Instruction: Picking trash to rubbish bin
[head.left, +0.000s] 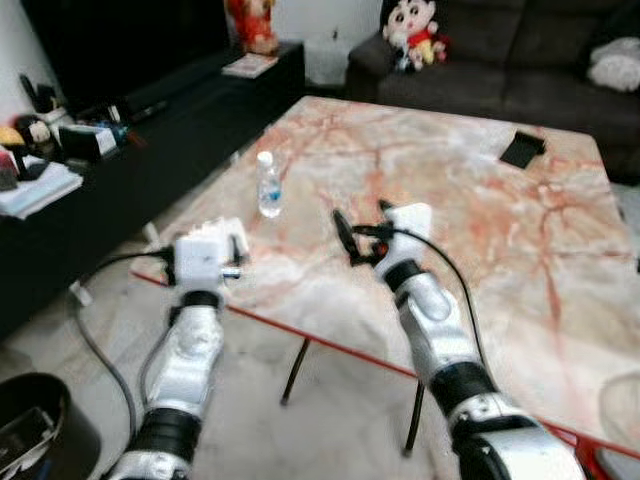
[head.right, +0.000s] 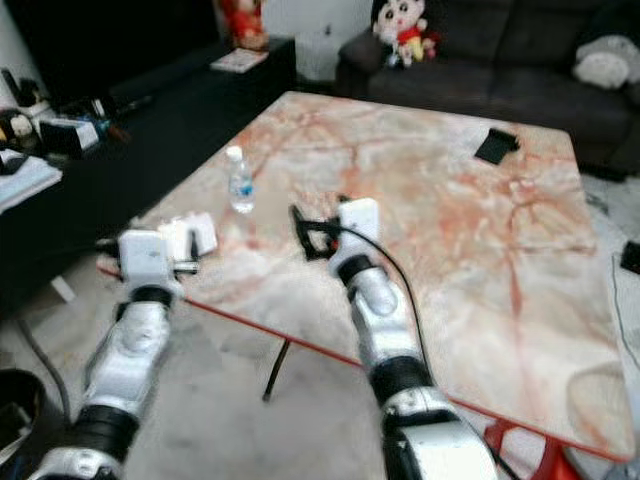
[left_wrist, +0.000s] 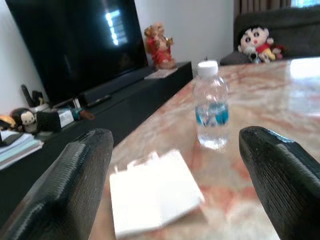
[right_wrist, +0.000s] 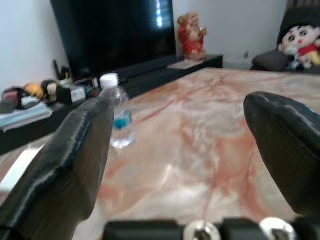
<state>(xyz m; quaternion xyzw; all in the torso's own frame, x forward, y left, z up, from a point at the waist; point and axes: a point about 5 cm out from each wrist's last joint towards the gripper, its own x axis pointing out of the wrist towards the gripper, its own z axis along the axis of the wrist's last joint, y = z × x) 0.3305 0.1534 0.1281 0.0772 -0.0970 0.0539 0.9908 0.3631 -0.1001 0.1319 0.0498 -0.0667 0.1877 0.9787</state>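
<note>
Rubbish bin: a dark bin (head.left: 30, 425) sits on the floor at about 8 o'clock, beside the left arm and apart from the table, so whatever gets picked up must be carried back and down to it.
Left tool: the left tool (left_wrist: 170, 190) hovers at the table's near corner at roughly 10 o'clock, fingers spread wide and holding nothing; its wrist view frames the paper between them, which suggests it is lined up for a grasp.
White paper: a crumpled white piece (left_wrist: 152, 192) lies flat on the table (head.left: 520, 260) just ahead of the left tool, near the edge, likely the nearest trash.
Right tool: the right tool (head.left: 362, 238) reaches over the table at about 12 o'clock, fingers apart and empty, aimed along the marble toward the bottle.
Water bottle: a small clear bottle (head.left: 268, 184) with a white cap stands upright at about 11 o'clock, beyond both tools and touching neither; upright, it invites a side grip.
Black object: a flat dark thing (head.left: 522, 149) lies at 1 o'clock, well apart.
Beyond: a sofa with a doll (head.left: 411, 28) lies past the far edge.
</note>
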